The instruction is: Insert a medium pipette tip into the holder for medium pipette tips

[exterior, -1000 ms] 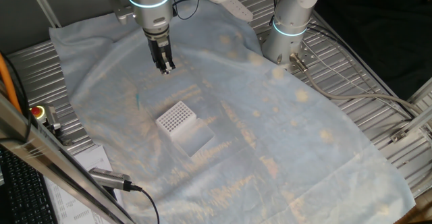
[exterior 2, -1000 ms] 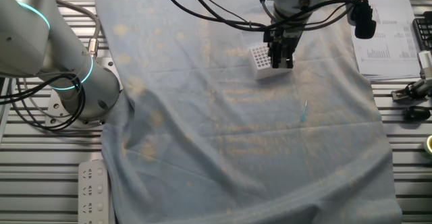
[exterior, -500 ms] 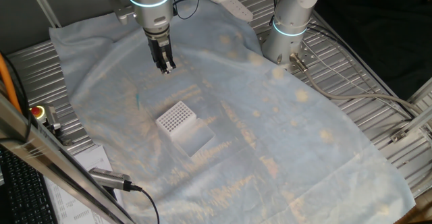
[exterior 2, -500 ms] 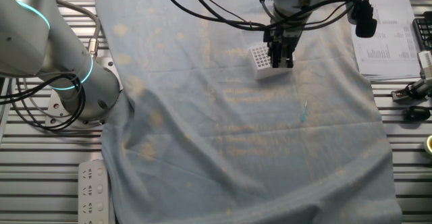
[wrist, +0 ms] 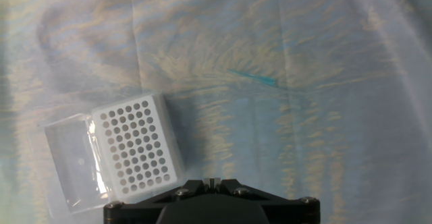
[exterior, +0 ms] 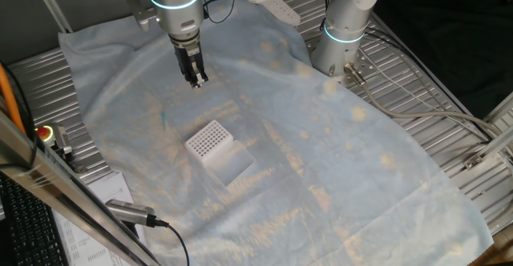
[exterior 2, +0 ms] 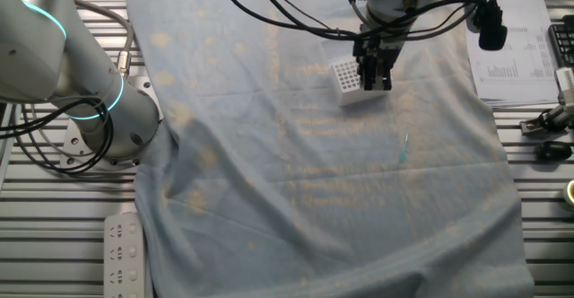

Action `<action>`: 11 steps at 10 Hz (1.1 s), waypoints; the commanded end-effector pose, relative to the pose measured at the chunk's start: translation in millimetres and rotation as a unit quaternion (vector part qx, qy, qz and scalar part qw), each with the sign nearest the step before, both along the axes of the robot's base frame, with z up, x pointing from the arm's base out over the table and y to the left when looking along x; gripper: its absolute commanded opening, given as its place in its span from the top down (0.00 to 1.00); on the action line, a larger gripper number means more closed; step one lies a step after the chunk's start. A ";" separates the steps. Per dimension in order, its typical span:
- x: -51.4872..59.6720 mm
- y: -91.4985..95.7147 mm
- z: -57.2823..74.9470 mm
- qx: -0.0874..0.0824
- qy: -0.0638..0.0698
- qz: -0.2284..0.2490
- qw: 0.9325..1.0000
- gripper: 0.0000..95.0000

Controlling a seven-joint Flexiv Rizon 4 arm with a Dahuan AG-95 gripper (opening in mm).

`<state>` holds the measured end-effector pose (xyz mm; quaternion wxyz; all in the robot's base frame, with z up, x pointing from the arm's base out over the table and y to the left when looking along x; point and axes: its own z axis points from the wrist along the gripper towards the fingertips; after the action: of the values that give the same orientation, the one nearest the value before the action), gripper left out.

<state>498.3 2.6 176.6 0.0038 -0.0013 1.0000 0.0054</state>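
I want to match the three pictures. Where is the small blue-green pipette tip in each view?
One fixed view: the pipette tip is a faint sliver on the cloth, left of the white holder.
The other fixed view: the tip lies right of centre, below the holder.
Hand view: the tip lies above centre, up and right of the holder.
Shared landmark: the white holder with its grid of holes.

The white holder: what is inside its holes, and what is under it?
The holder shows only dark, seemingly empty holes. It rests on the blue cloth. The pipette tip lies apart on that cloth. What the cloth covers is hidden.
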 end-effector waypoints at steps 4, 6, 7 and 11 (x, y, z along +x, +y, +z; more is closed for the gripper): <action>-1.6 -0.1 -0.3 -0.001 0.010 0.014 1.000 1.00; -0.8 -0.9 -1.9 -0.001 0.009 0.021 1.000 1.00; -0.2 -1.6 -3.0 -0.001 0.009 0.025 1.000 1.00; 3.2 -4.6 -8.8 0.000 0.009 0.051 0.999 1.00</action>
<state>502.2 -2.2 167.0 -0.0061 -0.0531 0.9985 0.0063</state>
